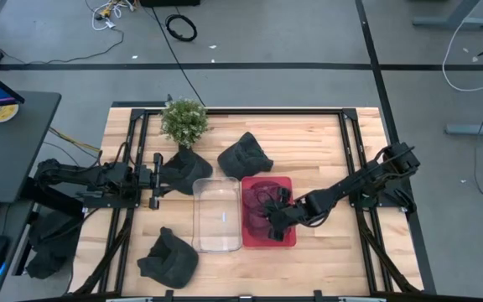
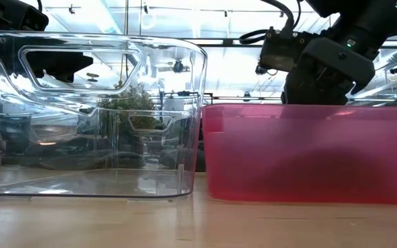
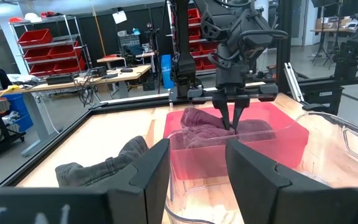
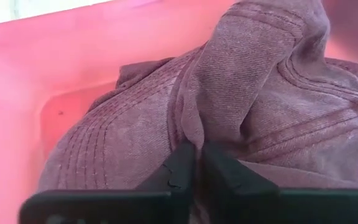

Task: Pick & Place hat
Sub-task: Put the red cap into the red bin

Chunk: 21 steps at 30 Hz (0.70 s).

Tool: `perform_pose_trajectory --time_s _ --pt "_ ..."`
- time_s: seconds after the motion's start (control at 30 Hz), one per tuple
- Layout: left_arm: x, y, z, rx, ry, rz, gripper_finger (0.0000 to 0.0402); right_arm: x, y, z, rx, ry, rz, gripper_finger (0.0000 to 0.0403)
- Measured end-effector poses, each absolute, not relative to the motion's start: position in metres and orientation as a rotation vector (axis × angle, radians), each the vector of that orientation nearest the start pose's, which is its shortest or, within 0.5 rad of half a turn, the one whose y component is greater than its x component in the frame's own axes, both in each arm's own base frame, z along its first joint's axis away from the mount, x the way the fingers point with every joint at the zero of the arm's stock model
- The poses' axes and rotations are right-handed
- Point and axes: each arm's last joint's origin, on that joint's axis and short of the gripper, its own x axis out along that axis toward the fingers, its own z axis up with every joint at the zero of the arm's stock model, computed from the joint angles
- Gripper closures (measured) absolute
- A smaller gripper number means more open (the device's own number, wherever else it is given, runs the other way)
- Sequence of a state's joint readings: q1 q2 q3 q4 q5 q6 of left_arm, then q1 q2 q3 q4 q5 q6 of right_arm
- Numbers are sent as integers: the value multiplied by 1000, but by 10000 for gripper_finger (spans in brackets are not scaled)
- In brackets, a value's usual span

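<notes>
A maroon hat point(image 1: 260, 201) lies crumpled on the floor of the red bin point(image 1: 284, 180). My right gripper point(image 1: 273, 220) reaches down into that bin from the table's right side and is shut on the hat point(image 4: 142, 124). My left gripper point(image 3: 197, 168) waits open at the table's left, level and pointing right, beside a black hat point(image 1: 183, 170). My right gripper point(image 4: 196, 163) pinches a raised fold of the hat's crown cloth point(image 4: 194, 134) between its two fingers point(image 4: 180, 168). The fingers come from above, pointing down into the bin point(image 3: 232, 121). The hat rests on the bin's floor, its cloth slack around the fold.
A clear plastic bin point(image 1: 217, 214) stands touching the red bin's left side. Two more black hats lie on the table, one at the far middle point(image 1: 244, 155) and one near the near edge point(image 1: 168, 257). A small potted plant point(image 1: 184, 120) stands at the far left.
</notes>
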State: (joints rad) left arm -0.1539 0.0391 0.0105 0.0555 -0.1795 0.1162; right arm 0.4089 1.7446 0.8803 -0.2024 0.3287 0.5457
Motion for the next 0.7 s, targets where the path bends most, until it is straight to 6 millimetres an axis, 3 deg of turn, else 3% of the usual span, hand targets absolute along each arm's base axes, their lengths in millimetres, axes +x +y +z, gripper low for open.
perform_pose_trajectory --time_s 0.43,0.7 --pt "99 -10 169 112 -25 27 241 292 120 134 102 959 -198 270" --pt "99 -10 169 112 -25 27 241 287 119 157 148 915 -147 274"
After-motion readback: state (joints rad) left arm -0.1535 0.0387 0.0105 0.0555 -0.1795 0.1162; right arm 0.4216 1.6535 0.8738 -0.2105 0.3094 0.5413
